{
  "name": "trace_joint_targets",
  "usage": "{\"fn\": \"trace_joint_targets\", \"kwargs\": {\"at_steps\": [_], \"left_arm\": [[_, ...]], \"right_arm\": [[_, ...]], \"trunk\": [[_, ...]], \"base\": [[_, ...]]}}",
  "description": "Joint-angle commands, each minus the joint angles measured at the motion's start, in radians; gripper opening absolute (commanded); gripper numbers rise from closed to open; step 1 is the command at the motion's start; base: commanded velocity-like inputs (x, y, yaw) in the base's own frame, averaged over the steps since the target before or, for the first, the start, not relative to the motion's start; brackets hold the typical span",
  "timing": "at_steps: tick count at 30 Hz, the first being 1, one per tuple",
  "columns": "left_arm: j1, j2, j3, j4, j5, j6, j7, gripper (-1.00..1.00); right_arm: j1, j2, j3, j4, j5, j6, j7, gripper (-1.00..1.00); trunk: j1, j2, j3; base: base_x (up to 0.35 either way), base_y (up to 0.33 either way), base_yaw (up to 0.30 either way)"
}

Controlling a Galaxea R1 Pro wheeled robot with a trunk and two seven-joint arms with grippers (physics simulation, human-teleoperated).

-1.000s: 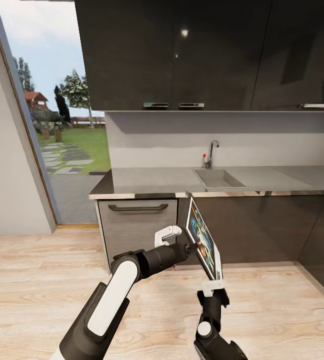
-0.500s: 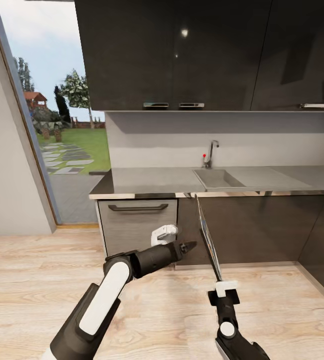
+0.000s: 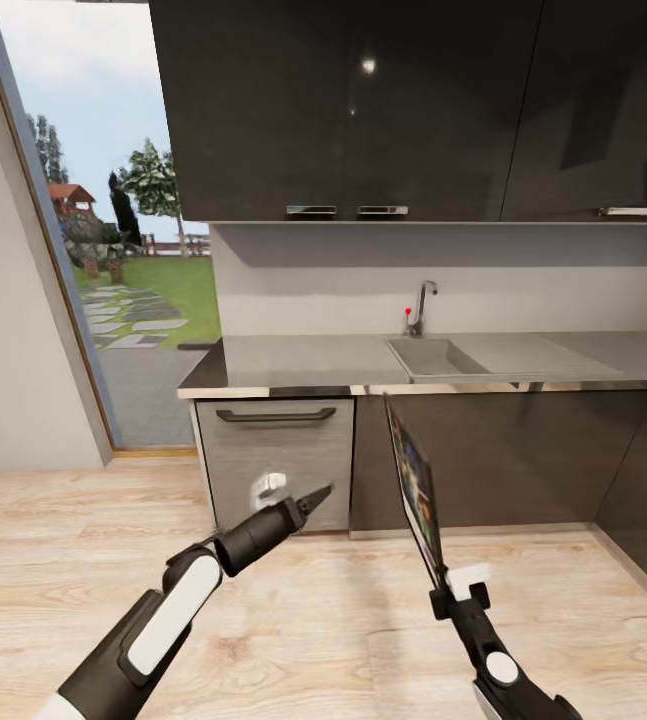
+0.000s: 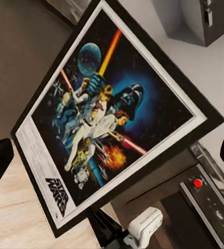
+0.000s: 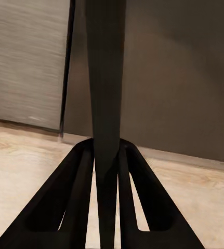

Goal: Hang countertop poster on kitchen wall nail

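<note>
Right arm raised from below, right gripper clamped on lower edge of poster, held upright above fingers. Left gripper extended beside poster, apart from it, fingers seen spread.

The poster reads "STAR WARS" in its white border

The poster has a black frame, a white border and dark blue art with bright figures. The counter is light grey over dark cabinets. The floor is pale wood. Both claws are black.
</note>
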State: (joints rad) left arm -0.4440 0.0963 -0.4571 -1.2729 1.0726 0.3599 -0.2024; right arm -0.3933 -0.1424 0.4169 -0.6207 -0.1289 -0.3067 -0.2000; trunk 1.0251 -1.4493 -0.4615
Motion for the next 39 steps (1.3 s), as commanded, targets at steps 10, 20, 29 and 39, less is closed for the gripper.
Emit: {"fn": "trace_joint_targets", "kwargs": {"at_steps": [10,20,29,39], "left_arm": [[0.002,0.008,0.0,0.384,0.006,-0.228,-0.334,1.0],[0.002,0.015,0.002,0.691,0.007,-0.361,-0.668,1.0],[0.002,0.035,0.002,0.918,0.01,-0.461,-0.843,1.0],[0.002,0.054,0.003,1.04,0.013,-0.53,-0.899,1.0]], "right_arm": [[0.003,-0.049,0.003,-0.006,-0.031,-0.043,0.239,-1.0],[0.004,-0.085,-0.183,-0.057,-0.073,-0.03,0.566,-1.0],[0.003,-0.092,-0.257,-0.212,-0.074,0.192,0.697,-1.0],[0.003,-0.094,-0.266,-0.288,-0.074,0.282,0.729,-1.0]], "trunk": [[0.0,-0.001,-0.001],[0.0,-0.001,-0.001],[0.0,-0.001,-0.001],[0.0,-0.001,-0.001]], "base": [[0.0,0.0,0.0],[0.0,0.0,0.0],[0.0,0.0,0.0],[0.0,0.0,0.0]]}}
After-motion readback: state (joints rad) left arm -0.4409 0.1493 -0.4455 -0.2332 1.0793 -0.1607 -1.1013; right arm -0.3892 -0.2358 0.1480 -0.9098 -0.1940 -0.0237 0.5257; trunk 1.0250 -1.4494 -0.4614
